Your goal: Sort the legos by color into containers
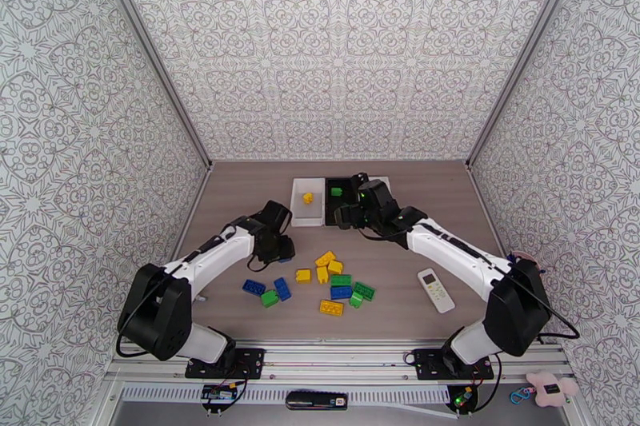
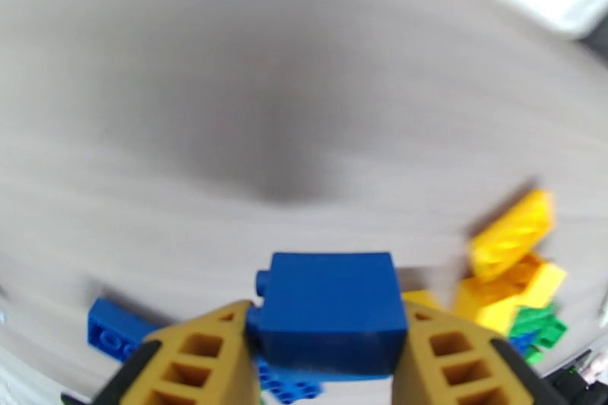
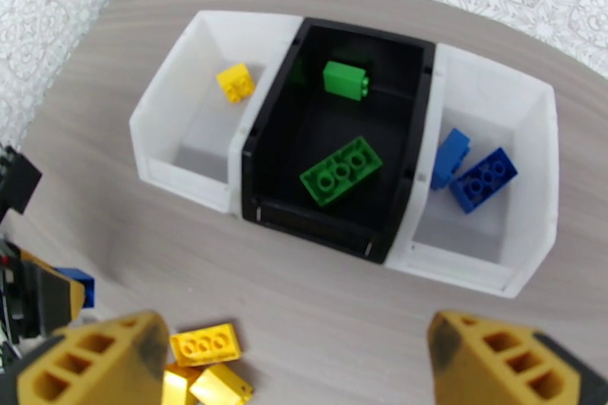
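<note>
Left of the black bin (image 3: pixel 264 129), by the loose legos (image 1: pixel 332 280), the left gripper (image 2: pixel 325 321) pinches a blue brick (image 2: pixel 327 289). The white bin (image 3: pixel 173 95) touching the black bin's left wall holds a yellow brick (image 3: pixel 235 83). The black bin holds two green bricks (image 3: pixel 342 169). The right white bin (image 3: pixel 533 194) holds a blue pair (image 3: pixel 482 178). Near the black bin's front, the right gripper (image 3: pixel 296 334) is spread wide and empty.

Links of left arm (image 1: pixel 214 253) and right arm (image 1: pixel 453 250): smooth white shells. Bulky black joint housings at shoulder and wrist ends. Black base plates (image 1: pixel 228 364) underneath, flat, rectangular. Thin black cables (image 1: pixel 554 316) loop off joints, longest by right shoulder. Small green light (image 1: pixel 364 196) on right wrist, possibly status LED. On left gripper (image 2: pixel 327 323) and right gripper (image 3: pixel 300 346): ochre-yellow fingers (image 3: pixel 99 357), wedge-shaped, rows of rectangular cut-outs, black backing on outer edges.
</note>
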Tool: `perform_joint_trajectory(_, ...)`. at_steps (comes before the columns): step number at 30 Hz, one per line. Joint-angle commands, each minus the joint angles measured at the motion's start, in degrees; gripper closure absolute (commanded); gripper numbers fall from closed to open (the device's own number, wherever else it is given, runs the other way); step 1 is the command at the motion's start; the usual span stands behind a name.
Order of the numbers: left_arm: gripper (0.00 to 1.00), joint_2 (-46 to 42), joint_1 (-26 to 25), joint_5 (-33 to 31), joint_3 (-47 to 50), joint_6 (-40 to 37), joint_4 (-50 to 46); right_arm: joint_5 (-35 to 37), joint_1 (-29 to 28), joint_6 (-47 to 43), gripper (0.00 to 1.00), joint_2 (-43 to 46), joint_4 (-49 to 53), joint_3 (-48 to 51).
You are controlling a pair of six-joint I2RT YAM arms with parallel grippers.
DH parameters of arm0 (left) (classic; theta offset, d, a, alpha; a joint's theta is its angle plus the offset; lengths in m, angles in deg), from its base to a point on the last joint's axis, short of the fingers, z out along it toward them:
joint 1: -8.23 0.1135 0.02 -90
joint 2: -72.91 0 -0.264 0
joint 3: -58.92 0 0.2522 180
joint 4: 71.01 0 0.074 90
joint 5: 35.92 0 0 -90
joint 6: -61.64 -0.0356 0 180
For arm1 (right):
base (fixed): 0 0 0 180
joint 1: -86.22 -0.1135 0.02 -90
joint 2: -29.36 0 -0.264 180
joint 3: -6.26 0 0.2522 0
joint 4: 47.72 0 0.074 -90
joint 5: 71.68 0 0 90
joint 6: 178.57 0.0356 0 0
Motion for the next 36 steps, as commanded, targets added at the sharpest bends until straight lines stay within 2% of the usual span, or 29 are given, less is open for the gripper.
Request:
perform_joint_trajectory(1, 0.60, 0.34, -1.07, 3.26, -4.04, -3.27, 7.73, 1.17, -0.26, 1.69, 0.07, 2.67, -1.69, 1.84)
perform_joint_trajectory(11, 0.61, 11.29, -6.74, 6.05, -18.88, -8.62, 18.05, 6.25, 0.29, 4.67, 0.07, 9.62, -1.79, 6.99)
perform_joint_trajectory(18, 0.61, 22.34, -9.61, 8.49, -30.60, -7.40, 22.29, 10.86, 1.57, 8.06, 0.08, 16.43, -0.59, 12.25)
perform_joint_trajectory(25, 0.61, 34.83, -10.54, 11.51, -44.71, -3.67, 22.42, 11.22, 2.62, 8.44, 0.08, 20.37, 1.59, 14.55)
perform_joint_trajectory(36, 0.61, 53.63, -10.12, 10.33, -70.91, -4.00, 14.42, 11.12, 3.09, 8.53, 0.08, 23.19, 3.06, 16.29)
